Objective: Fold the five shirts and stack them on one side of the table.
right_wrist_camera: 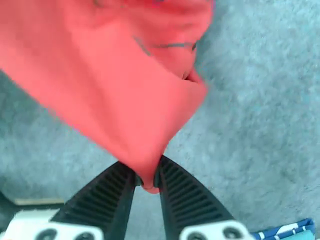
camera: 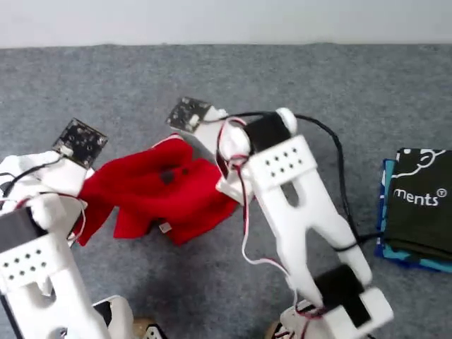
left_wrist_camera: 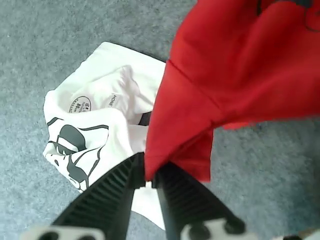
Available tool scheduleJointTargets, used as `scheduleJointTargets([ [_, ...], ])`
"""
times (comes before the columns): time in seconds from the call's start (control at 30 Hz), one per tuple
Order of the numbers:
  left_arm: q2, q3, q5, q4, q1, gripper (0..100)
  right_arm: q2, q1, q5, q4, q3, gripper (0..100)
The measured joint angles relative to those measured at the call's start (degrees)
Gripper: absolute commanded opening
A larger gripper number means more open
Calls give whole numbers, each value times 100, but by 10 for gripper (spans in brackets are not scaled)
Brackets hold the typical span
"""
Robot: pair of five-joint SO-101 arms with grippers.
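Here the red shirt [camera: 159, 187] is clamped in left end effector [left_wrist_camera: 149, 169] and right end effector [right_wrist_camera: 147, 177].

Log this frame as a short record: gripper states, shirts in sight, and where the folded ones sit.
left gripper: shut on the red shirt's edge
right gripper: shut on another edge of it
red shirt: unfolded, bunched, held between both arms
white shirt: crumpled on the grey table beneath the left gripper
folded stack: dark on top, blue beneath, at the high view's right edge
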Motion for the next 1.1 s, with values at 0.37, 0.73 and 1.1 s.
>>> scheduleJointTargets([
  [0.37,-185,1521,-281,-1046,343,15,888,70,466,-492,888,143],
  [0.73,-185,2655,-316,-2136,431,15,4527,501,-70,-18,-2927,225],
  [1.1,-185,2734,-325,-2391,422,15,4730,457,-299,0,-3657,96],
])
